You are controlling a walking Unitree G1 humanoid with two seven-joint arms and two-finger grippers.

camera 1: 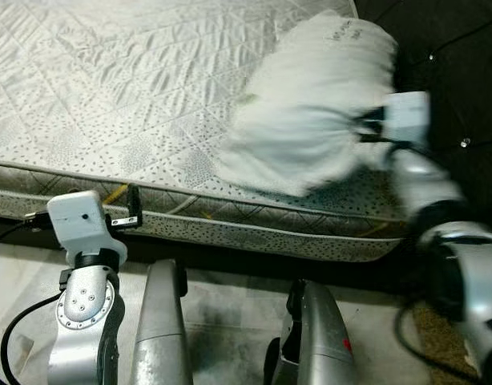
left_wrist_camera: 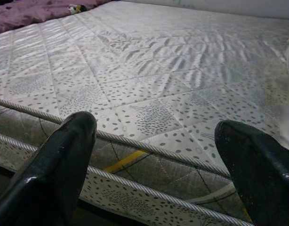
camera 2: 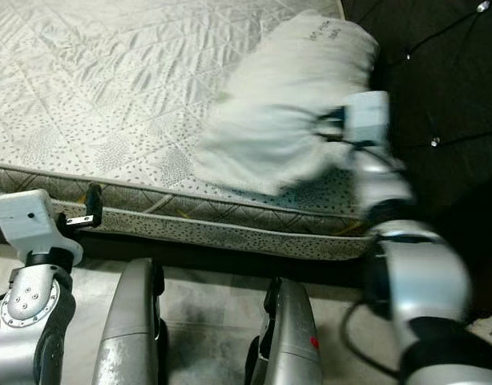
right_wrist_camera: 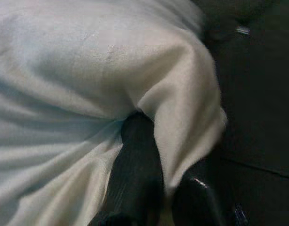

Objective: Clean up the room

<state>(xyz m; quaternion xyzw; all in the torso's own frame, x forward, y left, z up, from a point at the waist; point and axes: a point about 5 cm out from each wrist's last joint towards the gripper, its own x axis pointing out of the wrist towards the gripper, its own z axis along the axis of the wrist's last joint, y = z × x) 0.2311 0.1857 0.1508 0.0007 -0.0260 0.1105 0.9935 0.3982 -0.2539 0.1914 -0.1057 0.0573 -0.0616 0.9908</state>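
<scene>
A white pillow [camera 1: 314, 108] hangs blurred over the near right corner of the bare quilted mattress [camera 1: 110, 88]. My right gripper [right_wrist_camera: 158, 181] is shut on the pillow [right_wrist_camera: 88, 70], pinching a fold of its fabric between the two black fingers [right_wrist_camera: 135, 174]. The right arm [camera 1: 422, 184] reaches up from the right side of the bed. My left gripper [left_wrist_camera: 156, 155] is open in front of the mattress's near edge [left_wrist_camera: 135, 141], holding nothing. Its wrist [camera 1: 82, 220] is low at the left, beside the bed's side.
A purple blanket [left_wrist_camera: 27, 12] lies at the far side of the mattress. A dark padded headboard with shiny buttons stands at the right end of the bed. Pale floor [camera 1: 222, 321] runs along the bed's near side, under my body.
</scene>
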